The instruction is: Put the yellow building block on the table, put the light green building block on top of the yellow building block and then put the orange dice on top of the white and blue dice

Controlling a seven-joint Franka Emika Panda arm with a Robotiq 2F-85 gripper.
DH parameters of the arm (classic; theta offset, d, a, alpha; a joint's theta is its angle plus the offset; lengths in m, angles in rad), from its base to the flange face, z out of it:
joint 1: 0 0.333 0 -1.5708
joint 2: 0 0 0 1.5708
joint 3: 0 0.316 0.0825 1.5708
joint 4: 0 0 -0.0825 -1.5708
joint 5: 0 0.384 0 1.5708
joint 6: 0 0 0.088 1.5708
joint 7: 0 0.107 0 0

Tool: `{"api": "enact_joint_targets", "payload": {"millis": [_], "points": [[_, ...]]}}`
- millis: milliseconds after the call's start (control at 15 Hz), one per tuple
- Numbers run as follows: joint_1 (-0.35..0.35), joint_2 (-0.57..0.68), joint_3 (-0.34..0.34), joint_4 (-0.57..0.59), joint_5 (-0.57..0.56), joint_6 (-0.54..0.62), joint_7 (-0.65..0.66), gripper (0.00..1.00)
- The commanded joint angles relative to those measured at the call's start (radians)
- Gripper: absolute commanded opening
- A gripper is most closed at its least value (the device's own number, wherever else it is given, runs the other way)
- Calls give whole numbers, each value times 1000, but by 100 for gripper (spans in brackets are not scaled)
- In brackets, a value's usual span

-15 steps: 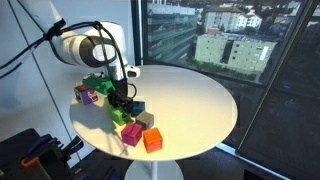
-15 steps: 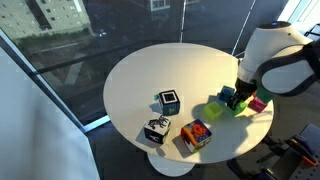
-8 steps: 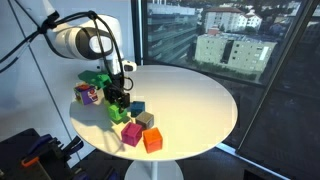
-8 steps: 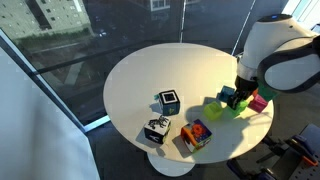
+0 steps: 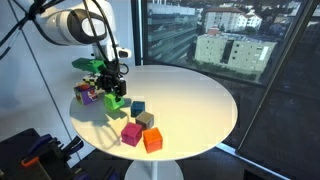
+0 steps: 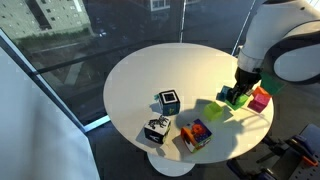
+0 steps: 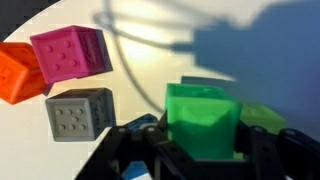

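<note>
- Light green building block (image 5: 115, 102): rests on the table (image 5: 190, 100), just beneath the gripper (image 5: 112, 88).
- Gripper jaws: clamped on a darker green cube (image 7: 203, 120).

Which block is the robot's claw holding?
The bright green block, squeezed in the gripper. The pink block, orange block and grey block lie loose on the table.

Round white table (image 5: 190, 100) bearing coloured blocks (image 5: 131, 133)
</note>
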Motion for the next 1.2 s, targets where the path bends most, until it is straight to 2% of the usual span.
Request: {"api": "enact_joint_targets", "payload": {"millis": [0, 1133], "points": [[2, -39, 22, 13, 5, -36, 26, 24], [32, 26, 72, 73, -11, -13, 152, 24]]}}
